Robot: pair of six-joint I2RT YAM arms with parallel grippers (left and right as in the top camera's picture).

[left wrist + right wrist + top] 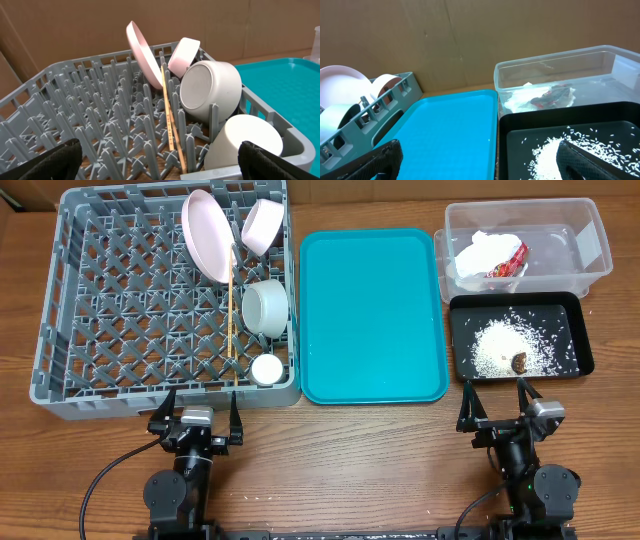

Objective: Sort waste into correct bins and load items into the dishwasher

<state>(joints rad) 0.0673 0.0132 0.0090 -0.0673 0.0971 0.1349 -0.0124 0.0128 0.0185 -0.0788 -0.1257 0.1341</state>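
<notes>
The grey dish rack (100, 300) holds the pink plate (207, 235), two bowls (262, 225) (266, 307), the small cup (266, 368) and the chopsticks (232, 320) along its right side; they also show in the left wrist view: plate (142, 50), bowl (207, 90), cup (245, 140), chopsticks (169, 120). The clear tub (580, 240) holds the white napkin (478, 255) and red wrapper (508, 265). The black tray (575, 325) holds rice (497, 345) and a brown lump (520, 361). My left gripper (197, 412) and right gripper (498, 405) are open and empty at the table's front.
A teal serving tray (370, 315) lies between the rack and the bins, with nothing on it. Cardboard walls stand behind the table. Wood table surface runs along the front around both arm bases.
</notes>
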